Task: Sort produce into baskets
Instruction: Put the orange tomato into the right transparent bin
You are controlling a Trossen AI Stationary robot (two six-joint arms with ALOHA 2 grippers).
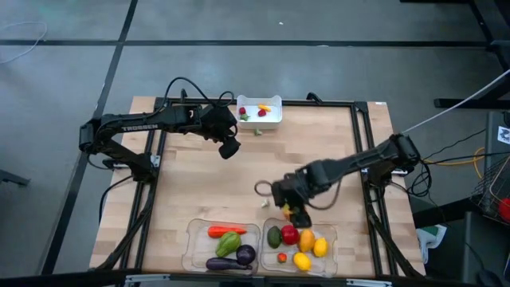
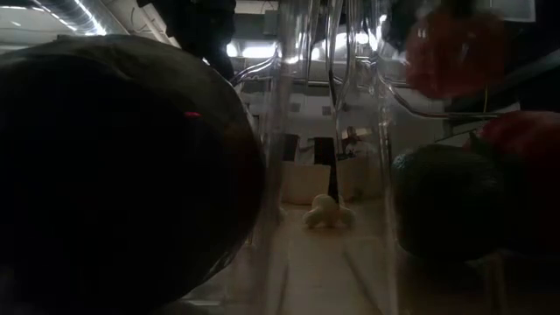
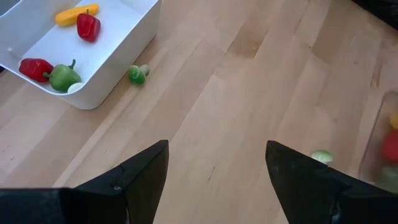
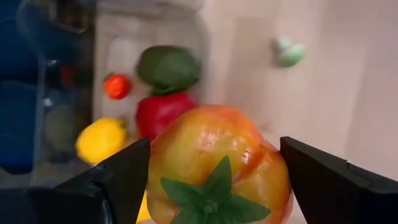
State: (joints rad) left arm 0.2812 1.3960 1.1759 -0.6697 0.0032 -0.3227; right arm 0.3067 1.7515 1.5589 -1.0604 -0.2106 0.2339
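tomato [image 4: 219, 168] is sitting clamped in your right pincer [image 1: 296, 212], hanging just over the near edge of the right tray [image 1: 328, 257], where an apple [image 1: 289, 234] and lemons are already lying. letting go too early could be sending it onto the counter [image 1: 207, 191]. your left pincer [image 3: 214, 177] is hovering open, empty, near the white bin [image 1: 271, 119].

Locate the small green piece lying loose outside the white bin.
High view: the small green piece lies on the table at the far edge, just in front of the white bin, right of the left gripper. The left wrist view shows it beside the bin's wall.
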